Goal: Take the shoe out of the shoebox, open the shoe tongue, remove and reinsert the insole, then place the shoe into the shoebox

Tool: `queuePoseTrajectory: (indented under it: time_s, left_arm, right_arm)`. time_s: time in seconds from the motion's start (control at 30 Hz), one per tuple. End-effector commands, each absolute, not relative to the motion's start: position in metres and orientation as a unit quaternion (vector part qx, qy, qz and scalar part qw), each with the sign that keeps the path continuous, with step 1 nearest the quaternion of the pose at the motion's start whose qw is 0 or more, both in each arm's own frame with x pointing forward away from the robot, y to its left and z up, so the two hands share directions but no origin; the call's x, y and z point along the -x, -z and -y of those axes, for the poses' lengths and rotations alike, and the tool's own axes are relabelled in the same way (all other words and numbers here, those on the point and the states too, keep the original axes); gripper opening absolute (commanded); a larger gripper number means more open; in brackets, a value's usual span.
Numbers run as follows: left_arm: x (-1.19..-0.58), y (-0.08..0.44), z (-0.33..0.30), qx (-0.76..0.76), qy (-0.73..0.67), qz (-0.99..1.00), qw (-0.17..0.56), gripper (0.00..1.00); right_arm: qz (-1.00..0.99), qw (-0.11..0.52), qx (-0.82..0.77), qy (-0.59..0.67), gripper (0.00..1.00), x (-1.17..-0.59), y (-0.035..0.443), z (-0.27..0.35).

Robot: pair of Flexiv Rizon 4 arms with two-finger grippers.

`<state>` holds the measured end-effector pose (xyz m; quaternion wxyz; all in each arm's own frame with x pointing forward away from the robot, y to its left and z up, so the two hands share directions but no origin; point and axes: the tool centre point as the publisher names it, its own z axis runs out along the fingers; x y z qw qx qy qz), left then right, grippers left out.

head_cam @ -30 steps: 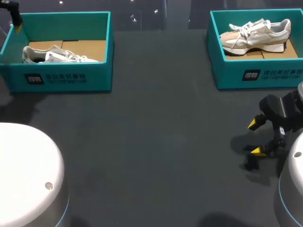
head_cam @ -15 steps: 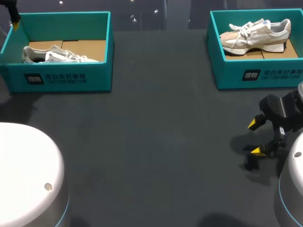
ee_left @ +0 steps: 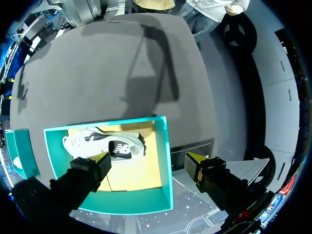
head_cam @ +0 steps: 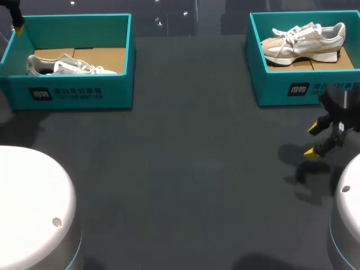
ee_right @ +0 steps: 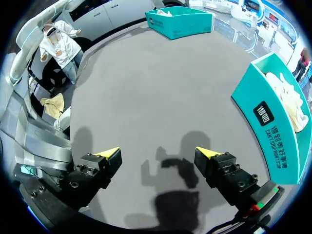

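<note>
A teal shoebox (head_cam: 73,93) at the far left holds a grey-white shoe (head_cam: 67,66). Another teal shoebox (head_cam: 298,90) at the far right holds a beige-white shoe (head_cam: 304,39). My left gripper (ee_left: 148,158) hangs open high above the left shoebox (ee_left: 165,146), whose shoe (ee_left: 105,144) lies on its side on the cardboard floor. Only one of its yellow fingertips (head_cam: 19,27) shows in the head view. My right gripper (head_cam: 313,139) is open and empty over the bare table in front of the right box. In the right wrist view this gripper (ee_right: 158,152) has the right shoebox (ee_right: 268,126) beside it.
The dark grey table (head_cam: 185,169) spreads between and in front of the two boxes. White arm bases sit at the near left (head_cam: 34,208) and near right (head_cam: 346,225) corners. The left shoebox (ee_right: 180,22) shows far ahead in the right wrist view.
My right gripper has moved to the right and toward the right shoebox, still open. The left gripper and both shoes have stayed put.
</note>
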<state>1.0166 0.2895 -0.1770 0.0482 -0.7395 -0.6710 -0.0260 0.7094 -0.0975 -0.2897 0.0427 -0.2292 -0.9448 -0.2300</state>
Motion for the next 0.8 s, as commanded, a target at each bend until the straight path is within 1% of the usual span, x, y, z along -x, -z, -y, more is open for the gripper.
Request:
queuePoseTrajectory:
  time_s: [0.03, 0.23, 0.43, 0.5, 0.8]
  left_arm:
    - [-1.018, 0.176, -0.290, 0.740, 0.026, 0.670, 0.049, 1.00]
    - [-1.018, 0.176, -0.290, 0.740, 0.026, 0.670, 0.049, 1.00]
    - [-1.018, 0.176, -0.290, 0.740, 0.026, 0.670, 0.049, 1.00]
    - [-1.018, 0.176, -0.290, 0.740, 0.026, 0.670, 0.049, 1.00]
    - [-1.018, 0.176, -0.290, 0.740, 0.026, 0.670, 0.049, 1.00]
  right_arm:
    - [0.943, 0.069, 0.271, 0.179, 1.00, -0.732, 0.260, 0.105]
    - [0.929, 0.066, 0.343, 0.122, 1.00, -0.769, 0.227, 0.114]
    - [0.908, 0.038, 0.407, 0.094, 1.00, -0.803, 0.197, 0.133]
    - [0.901, 0.024, 0.420, 0.102, 1.00, -0.817, 0.191, 0.140]
    - [0.879, 0.010, 0.472, 0.074, 1.00, -0.884, 0.181, 0.173]
